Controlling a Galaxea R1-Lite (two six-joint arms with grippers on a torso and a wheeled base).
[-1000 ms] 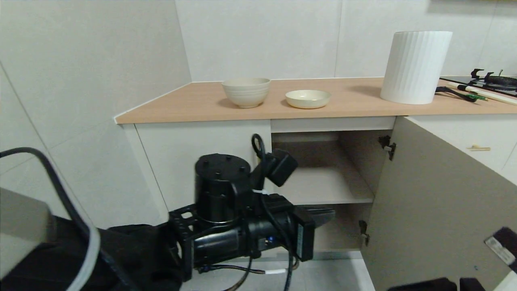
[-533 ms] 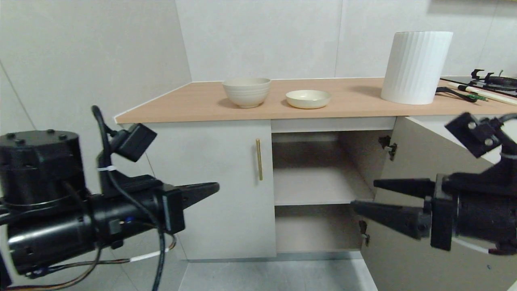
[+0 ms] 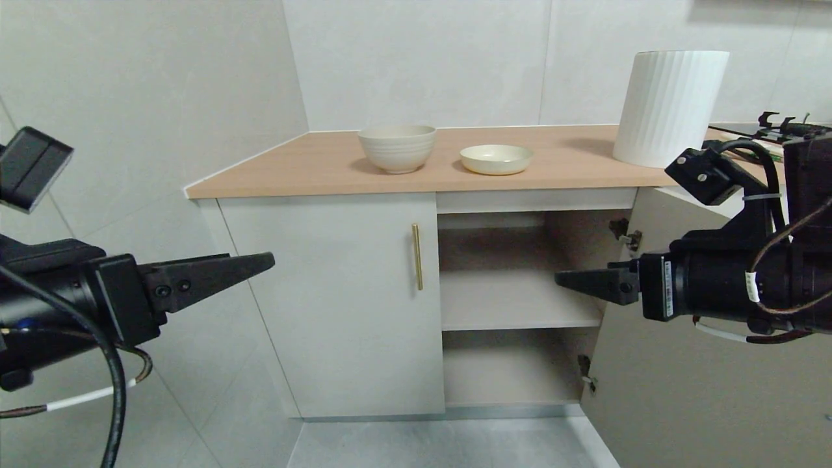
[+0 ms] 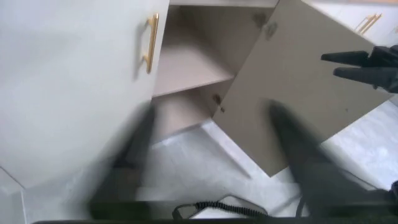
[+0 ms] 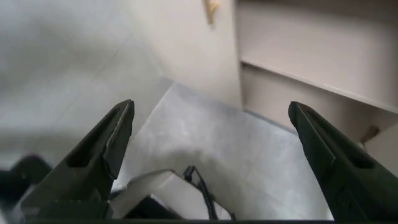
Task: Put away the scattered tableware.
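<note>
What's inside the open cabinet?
The cabinet shows one shelf and a bottom board, with no tableware on them. The part behind the closed door is hidden.

The left arm reaches in about level, its left gripper (image 3: 253,265) pointing toward the right side. The right arm mirrors it, and the right gripper (image 3: 572,281) points back. The grippers are well apart, and the fingers (image 5: 112,143) of each are spread wide.

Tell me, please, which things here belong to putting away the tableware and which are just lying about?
For the job:
bowl
shallow dish
open cupboard shelf

Just lying about:
white ribbed container
closed cupboard door
</note>
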